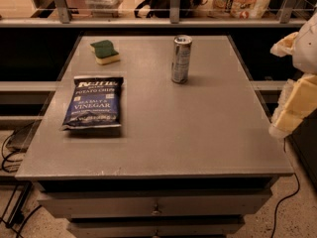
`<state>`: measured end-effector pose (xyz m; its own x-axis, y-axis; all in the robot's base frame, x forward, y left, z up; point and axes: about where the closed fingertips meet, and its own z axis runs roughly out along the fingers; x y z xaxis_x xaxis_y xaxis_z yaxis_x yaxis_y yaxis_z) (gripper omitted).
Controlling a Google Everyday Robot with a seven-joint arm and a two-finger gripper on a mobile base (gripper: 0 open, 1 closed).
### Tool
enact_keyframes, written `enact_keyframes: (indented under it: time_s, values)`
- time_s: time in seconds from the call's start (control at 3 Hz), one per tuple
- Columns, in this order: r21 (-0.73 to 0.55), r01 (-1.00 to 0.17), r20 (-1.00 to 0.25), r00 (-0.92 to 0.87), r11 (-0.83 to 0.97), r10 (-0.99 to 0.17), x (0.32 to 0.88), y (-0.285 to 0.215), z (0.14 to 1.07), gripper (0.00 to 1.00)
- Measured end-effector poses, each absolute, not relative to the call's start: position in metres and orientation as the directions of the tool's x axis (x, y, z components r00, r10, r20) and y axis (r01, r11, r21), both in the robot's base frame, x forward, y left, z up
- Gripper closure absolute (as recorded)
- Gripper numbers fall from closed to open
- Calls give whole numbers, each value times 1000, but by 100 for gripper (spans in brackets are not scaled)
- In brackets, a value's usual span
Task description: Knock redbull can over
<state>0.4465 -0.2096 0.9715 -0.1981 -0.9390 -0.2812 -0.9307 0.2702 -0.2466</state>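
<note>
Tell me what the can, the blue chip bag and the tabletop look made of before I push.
Tall slim silver-and-blue redbull can: metal, probably aluminium, judging by its shiny top rim. Flat dark-blue chip bag: plastic film, likely; it shows slight sheen. Grey table: matte, maybe painted metal or laminate; unclear. The pincer sits off the table's right edge.

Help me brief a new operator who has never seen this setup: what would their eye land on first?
The upright redbull can stands alone at the far middle of the grey table, its silver rim shining. The blue chip bag lies flat near the left edge, with a green-topped sponge beyond it at the far left. The gripper, pale and yellowish, hangs off the table's right edge, apart from the can.
</note>
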Motion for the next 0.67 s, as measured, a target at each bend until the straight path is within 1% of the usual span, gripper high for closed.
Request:
enact_keyframes:
  time_s: [0.33, 0.67]
  values:
    - [-246, -931, -385, -162, 270, -909, 464, -198, 959, 0]
    - [-269, -924, -480, -116, 272, -869, 495, -183, 948, 0]
